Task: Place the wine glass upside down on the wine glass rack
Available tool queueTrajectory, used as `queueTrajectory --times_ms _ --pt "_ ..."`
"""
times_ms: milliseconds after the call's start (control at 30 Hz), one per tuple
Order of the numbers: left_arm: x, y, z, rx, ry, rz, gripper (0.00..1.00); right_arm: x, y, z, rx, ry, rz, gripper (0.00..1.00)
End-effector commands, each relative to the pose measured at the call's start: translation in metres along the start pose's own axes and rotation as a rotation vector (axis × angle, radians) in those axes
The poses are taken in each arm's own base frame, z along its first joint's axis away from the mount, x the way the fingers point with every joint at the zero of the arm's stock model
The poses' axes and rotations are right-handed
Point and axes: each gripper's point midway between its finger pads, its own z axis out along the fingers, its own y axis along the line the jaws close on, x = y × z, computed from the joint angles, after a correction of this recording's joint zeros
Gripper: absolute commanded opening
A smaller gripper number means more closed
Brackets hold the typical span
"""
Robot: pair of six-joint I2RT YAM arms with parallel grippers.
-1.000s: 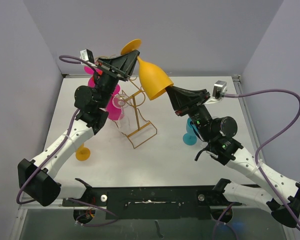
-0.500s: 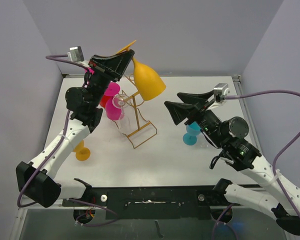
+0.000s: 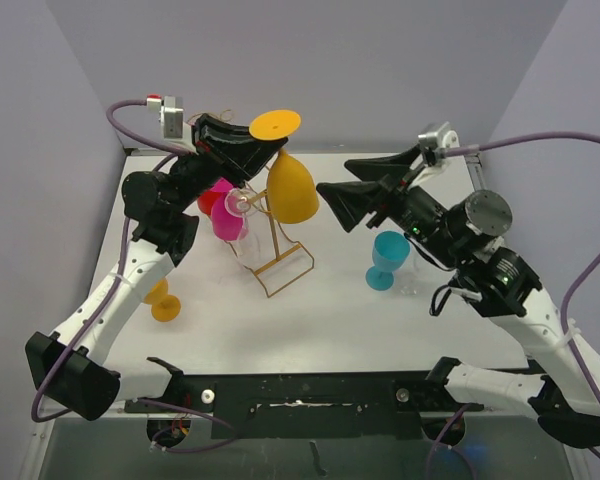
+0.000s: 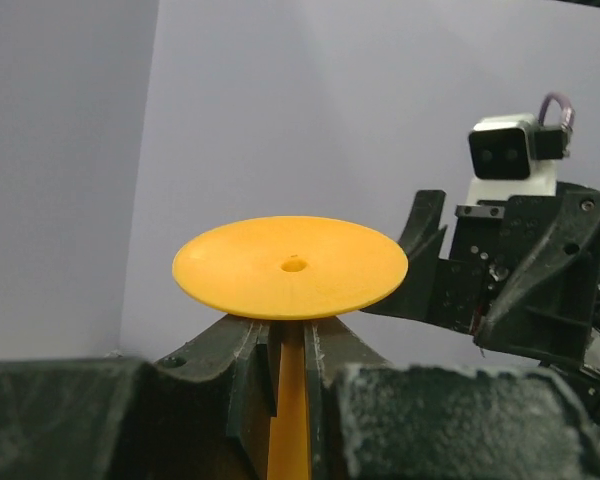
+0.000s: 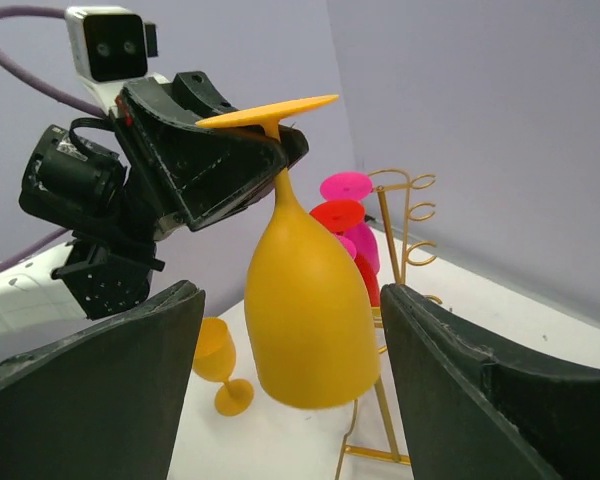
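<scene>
The wine glass (image 3: 292, 188) looks like light, slick orange plastic. It hangs bowl-down just beside the rack (image 3: 278, 262), with the left gripper (image 3: 272, 150) clamped on its thin stem under the foot, the sensible hold. The right gripper (image 3: 332, 182) stands apart, empty.

Item count: wine glasses, rack, arms, cameras

You should count six coloured wine glasses: one large orange wine glass (image 3: 293, 190), one small orange wine glass (image 3: 163, 303), one teal wine glass (image 3: 387, 258), two magenta wine glasses (image 3: 228, 222) and one red wine glass (image 3: 210, 201); one clear round shape (image 3: 238, 203) sits among the rack's glasses, and you cannot tell whether it is a seventh; count one gold wire wine glass rack (image 3: 285, 268) with at least three curled hooks (image 5: 417, 212), two arms (left arm (image 3: 130, 290), right arm (image 3: 540, 320)) and two wrist cameras (left wrist camera (image 3: 166, 116), right wrist camera (image 3: 435, 136)).
</scene>
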Motion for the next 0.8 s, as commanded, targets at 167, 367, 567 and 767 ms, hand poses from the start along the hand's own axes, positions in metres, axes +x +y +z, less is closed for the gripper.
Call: queueTrajectory --times_ms 167,367,567,767 --pt "-0.005 -0.055 -0.011 0.203 0.049 0.063 0.0 0.012 0.023 0.049 -0.114 0.059 0.092 0.7" --pt "0.001 -0.069 -0.02 0.254 0.062 0.021 0.0 0.017 0.029 0.058 -0.142 0.065 0.124 0.65" --pt "0.001 -0.076 -0.023 0.267 0.064 -0.002 0.0 0.025 0.027 0.063 -0.141 0.07 0.147 0.54" --pt "0.002 -0.086 -0.024 0.3 0.059 -0.052 0.0 0.028 0.034 0.069 -0.185 0.068 0.161 0.45"
